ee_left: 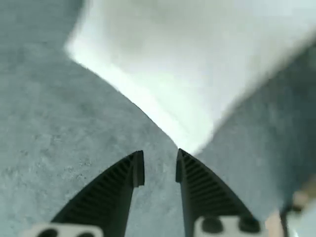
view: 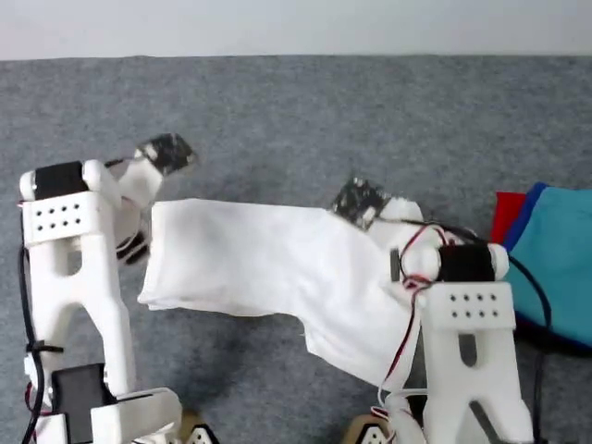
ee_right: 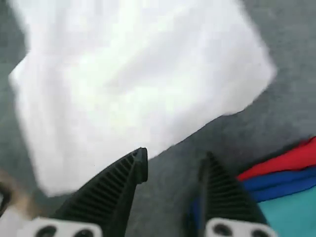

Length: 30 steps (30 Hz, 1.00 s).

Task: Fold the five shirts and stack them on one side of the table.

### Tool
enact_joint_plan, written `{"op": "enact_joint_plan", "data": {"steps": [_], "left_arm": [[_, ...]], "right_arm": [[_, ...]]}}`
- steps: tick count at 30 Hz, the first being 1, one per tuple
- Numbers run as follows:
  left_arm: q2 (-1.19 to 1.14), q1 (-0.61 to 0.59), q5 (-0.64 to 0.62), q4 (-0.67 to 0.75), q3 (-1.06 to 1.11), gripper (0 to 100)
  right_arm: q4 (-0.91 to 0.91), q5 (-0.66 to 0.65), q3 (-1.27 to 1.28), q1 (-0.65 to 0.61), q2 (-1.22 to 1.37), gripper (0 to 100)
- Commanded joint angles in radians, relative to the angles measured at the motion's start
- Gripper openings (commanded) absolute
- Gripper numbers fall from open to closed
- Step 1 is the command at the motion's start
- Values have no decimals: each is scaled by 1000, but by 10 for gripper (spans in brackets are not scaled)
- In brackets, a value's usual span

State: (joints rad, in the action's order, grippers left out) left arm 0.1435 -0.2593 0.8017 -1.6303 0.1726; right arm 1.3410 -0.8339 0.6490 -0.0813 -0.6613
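White shirt [view: 268, 264] lies on the grey table [view: 277, 120], spread as a long strip across the middle between the two arms. One end sits just beside the left arm [view: 79, 250], the other end runs under the right arm [view: 467, 305]. Edge near the left arm looks doubled over, and the part by the right arm is wider and hangs toward the near side.

Left gripper [ee_left: 159, 168]: released, jaws a little apart, nothing between them. It is low over bare table, tips just short of a corner of the white shirt [ee_left: 197, 64]; can't tell if they touch the cloth.

Right gripper [ee_right: 175, 168]: closing, jaws about half open and empty. One finger [ee_right: 136, 170] is at the hem of the white shirt [ee_right: 133, 79], the other is over bare grey table.

Stack at the table's right edge, apart from the white one: teal shirt [view: 555, 250] on top, with the blue shirt [view: 535, 199] and red shirt [view: 507, 215] edges poking out from under it on the side facing the white shirt. Same stack sits just beside the right gripper in its wrist view: red [ee_right: 291, 160], blue [ee_right: 281, 185], teal [ee_right: 291, 212]. Only these four shirts can be made out
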Motion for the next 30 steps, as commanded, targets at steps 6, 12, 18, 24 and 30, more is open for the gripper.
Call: {"op": "enact_joint_plan", "data": {"steps": [6,12,18,24,30], "left_arm": [[-160,107,-361,244,-30,6],[-316,140,-445,377,-35,6],[-362,127,-443,411,-33,6],[-457,74,-439,405,-33,6],[-457,6,-439,364,-35,6]], "right_arm": [[-381,201,-123,-1,346,10],[-453,258,-325,7,650,10],[-452,259,-555,70,941,10],[-446,258,-726,140,1161,10],[-300,258,-859,153,1221,10]]}}
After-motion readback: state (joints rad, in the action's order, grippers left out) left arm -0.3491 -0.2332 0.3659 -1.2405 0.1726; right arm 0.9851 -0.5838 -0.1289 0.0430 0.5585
